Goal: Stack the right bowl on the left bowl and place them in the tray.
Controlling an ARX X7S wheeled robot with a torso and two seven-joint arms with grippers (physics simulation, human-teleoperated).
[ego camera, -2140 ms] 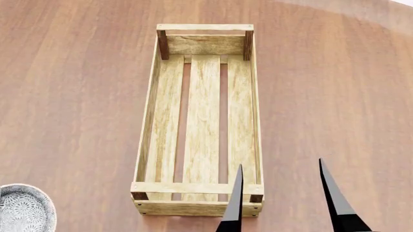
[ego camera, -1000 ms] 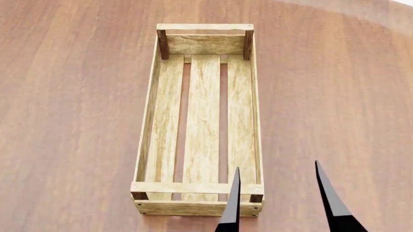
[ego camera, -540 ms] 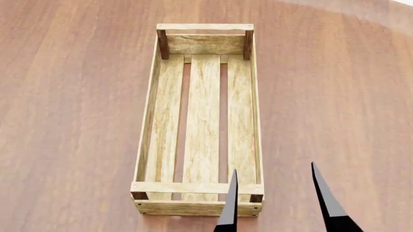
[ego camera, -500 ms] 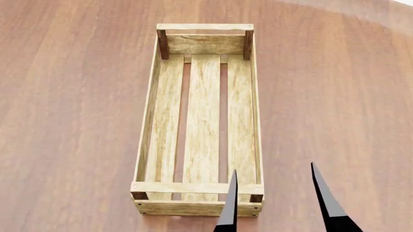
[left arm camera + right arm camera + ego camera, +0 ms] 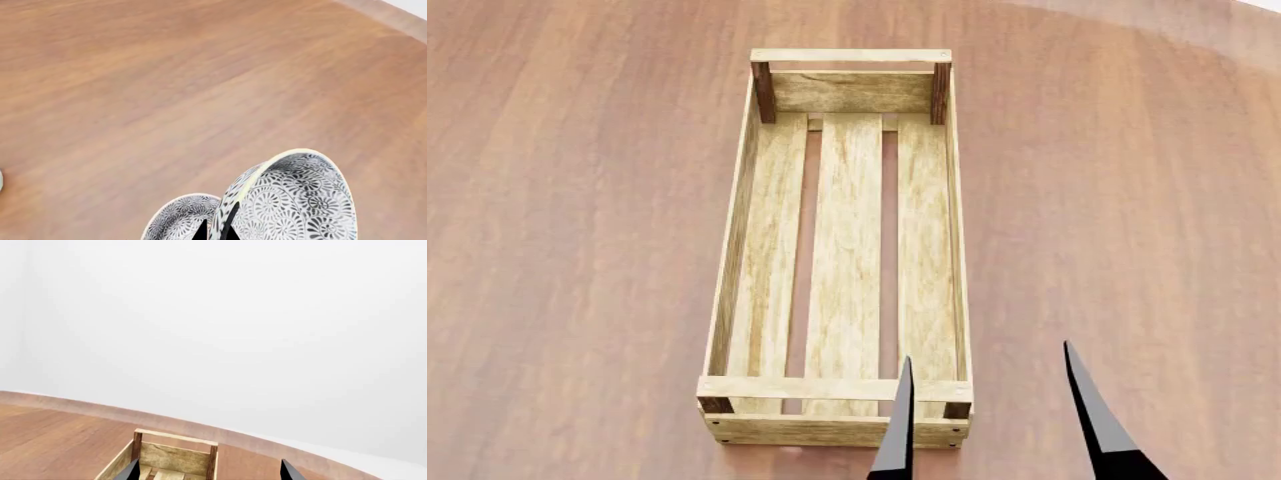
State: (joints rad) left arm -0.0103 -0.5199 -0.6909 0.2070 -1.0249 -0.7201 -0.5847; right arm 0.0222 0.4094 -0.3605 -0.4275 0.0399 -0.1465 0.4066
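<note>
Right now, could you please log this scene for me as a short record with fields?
tray: light-wood crate, nothing inside it
table: brown wood
left gripper: shut on tilted patterned bowl
second patterned bowl: beside the held one; contact unclear
right gripper: open, holding nothing, by the tray's near end
stacking: not confirmed

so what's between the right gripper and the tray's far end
Only the empty tray floor itself; the right gripper hangs open over its near right corner, per the head view.
</note>
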